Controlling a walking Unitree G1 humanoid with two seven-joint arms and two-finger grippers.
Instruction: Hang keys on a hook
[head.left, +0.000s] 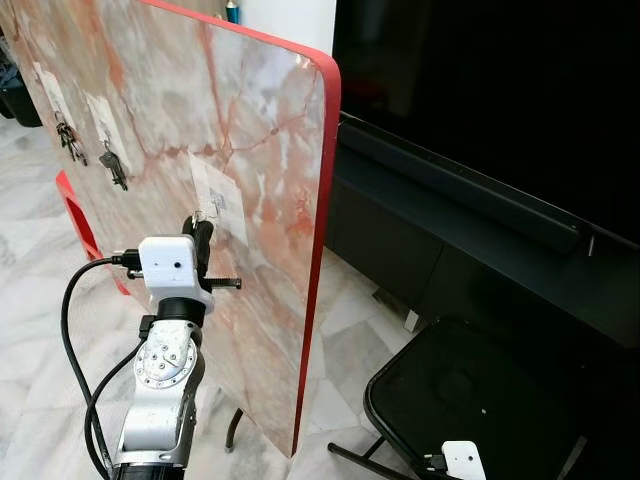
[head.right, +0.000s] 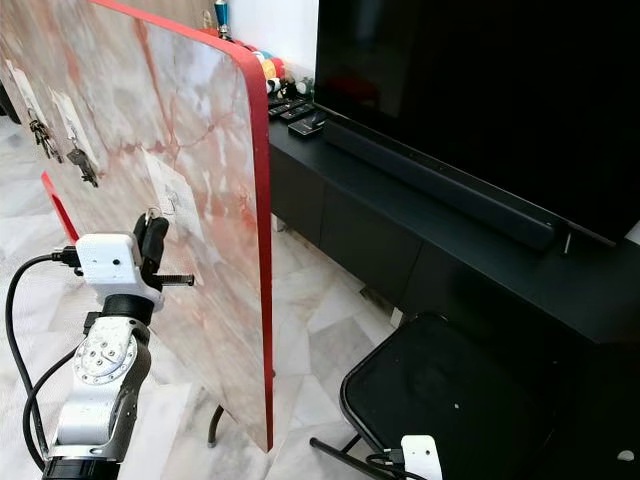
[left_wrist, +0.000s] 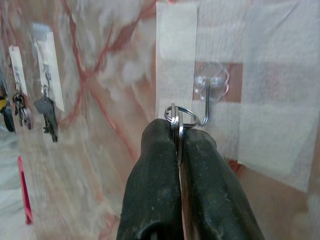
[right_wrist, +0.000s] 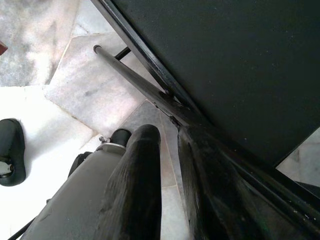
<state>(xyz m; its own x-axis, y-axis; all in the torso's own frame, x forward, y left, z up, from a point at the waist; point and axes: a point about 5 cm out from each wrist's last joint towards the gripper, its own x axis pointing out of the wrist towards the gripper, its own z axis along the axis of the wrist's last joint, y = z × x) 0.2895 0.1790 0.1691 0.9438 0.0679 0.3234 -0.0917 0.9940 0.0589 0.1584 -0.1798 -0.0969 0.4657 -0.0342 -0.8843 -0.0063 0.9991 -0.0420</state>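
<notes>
Left pincer (left_wrist: 178, 132) is clamped tight on the key ring (left_wrist: 181, 116), which touches the hook (left_wrist: 207, 102) on the marble board (head.left: 250, 110); we'd say nudge the loop over the tip, lower, then let go; right pincer (right_wrist: 167, 150) hangs idle, fingers narrowly apart, holding nothing.

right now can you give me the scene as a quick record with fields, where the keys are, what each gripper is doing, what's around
board: upright red-edged marble-pattern panel standing on the tiled floor
target hook: clear plastic hook with a bent wire, taped to the panel
keys: silver key ring, its loop at the hook's wire tip; seating not clear
left gripper: jaws shut on the ring, at the hook
other hooks: two farther along, each holding dark keys
right gripper: low, by the black folding chair
</notes>
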